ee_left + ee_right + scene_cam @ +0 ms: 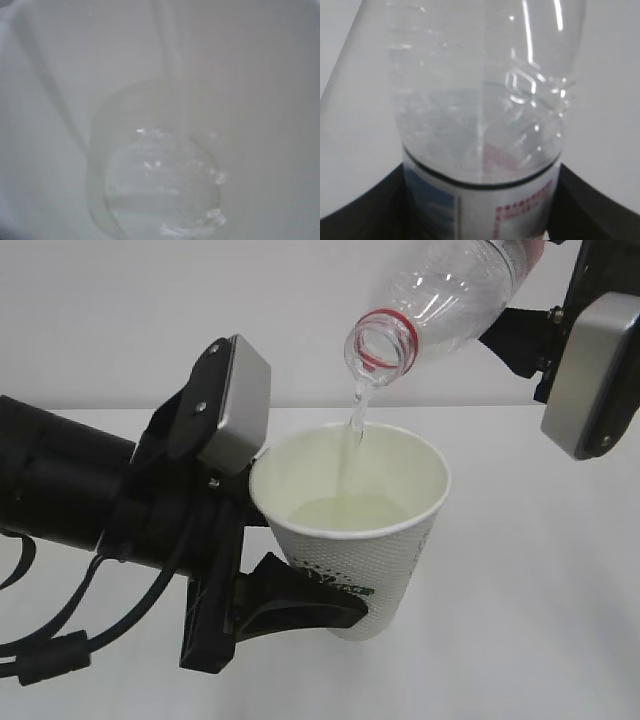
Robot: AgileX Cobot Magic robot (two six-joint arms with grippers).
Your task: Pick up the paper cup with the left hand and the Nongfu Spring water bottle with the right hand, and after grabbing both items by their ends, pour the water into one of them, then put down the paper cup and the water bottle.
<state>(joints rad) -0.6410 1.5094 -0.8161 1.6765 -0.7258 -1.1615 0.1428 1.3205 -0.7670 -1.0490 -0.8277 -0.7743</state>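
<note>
The paper cup (370,540), white and dimpled with a green-and-black logo, is held upright above the table with my left gripper (305,560) shut on its lower wall. One black finger (300,605) wraps the front. The Nongfu Spring water bottle (440,300) is tipped mouth-down over the cup, red neck ring lowest. A thin stream of water (357,415) falls into the cup, where water (350,512) pools. My right gripper (545,290) is shut on the bottle's labelled end (480,210). The left wrist view looks inside the cup (260,100) at the pooled water (160,190); its fingers are hidden there.
A white table (540,590) lies below both grippers, with a plain white wall behind. The left arm's black cables (60,640) hang at the lower left.
</note>
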